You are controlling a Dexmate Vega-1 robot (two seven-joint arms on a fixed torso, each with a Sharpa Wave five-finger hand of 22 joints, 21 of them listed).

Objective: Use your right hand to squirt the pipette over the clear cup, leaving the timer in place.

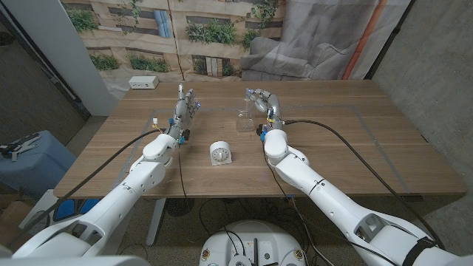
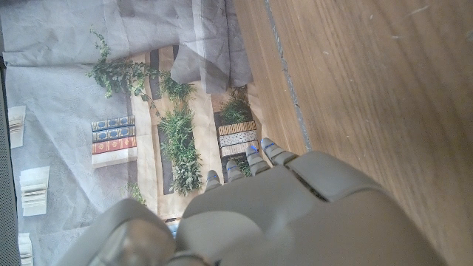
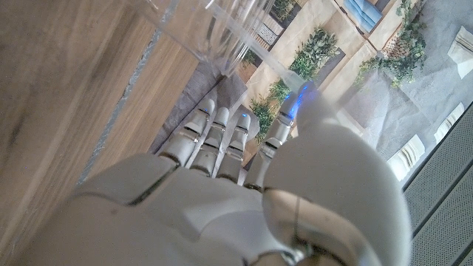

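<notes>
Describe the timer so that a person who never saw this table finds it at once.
On the wooden table, look near the middle, between the two robot arms. The timer stands there, nearer the front edge than the clear cup. It is small, white and opaque, with a round dial face.

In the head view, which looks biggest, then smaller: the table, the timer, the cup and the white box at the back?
1. Table
2. Timer
3. Cup and white box look about alike; the box sits farther off, so I won't rank them.

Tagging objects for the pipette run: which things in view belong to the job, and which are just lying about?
Job: pipette, clear cup, timer (stays put), right hand.
Lying about: white box near the table's far left corner; left hand, holding nothing.
</notes>
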